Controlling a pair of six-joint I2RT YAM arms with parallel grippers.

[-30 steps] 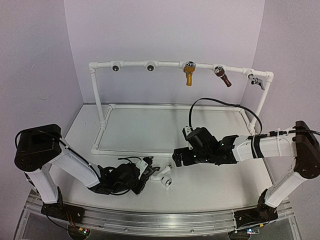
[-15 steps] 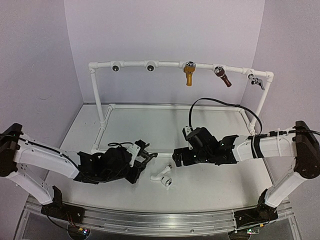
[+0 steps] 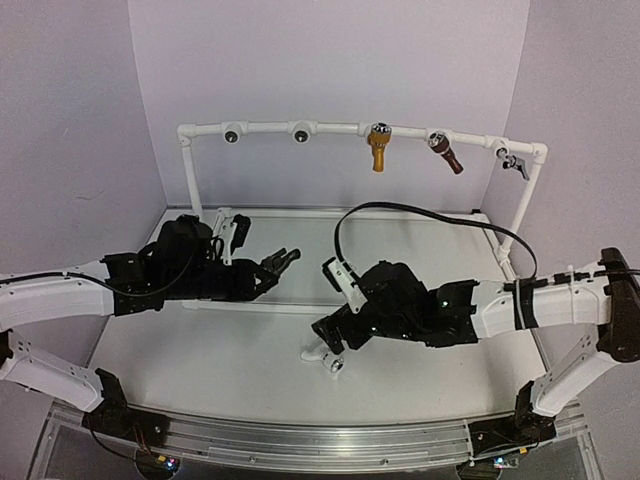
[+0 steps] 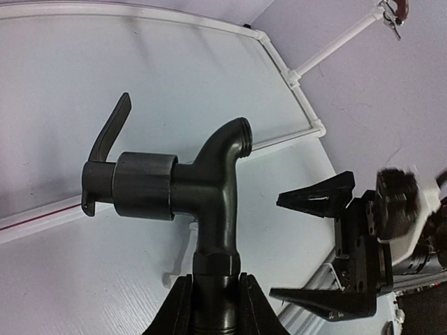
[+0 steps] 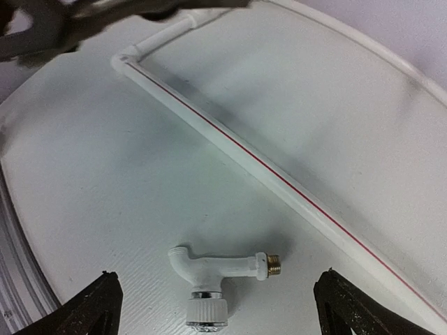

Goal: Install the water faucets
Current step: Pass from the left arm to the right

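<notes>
- We see the left gripper (image 4: 209,301) clamped on the black faucet (image 4: 209,188) by its threaded stem. It sits at about 10 o'clock from the middle of the table (image 3: 440,250) in the top view, lever up.
- The white faucet (image 5: 216,269) lies flat on the table at about 6 o'clock. In the right wrist view, its brass thread points to 3 o'clock.
- The right gripper (image 5: 220,307) has its jaws spread wide and holds nothing. It hovers over the white faucet, one finger on each side.
- On the pipe frame (image 3: 200,200), the top rail at 12 o'clock carries the gold tap (image 3: 378,148), brown tap (image 3: 447,156) and grey tap (image 3: 513,163).
</notes>
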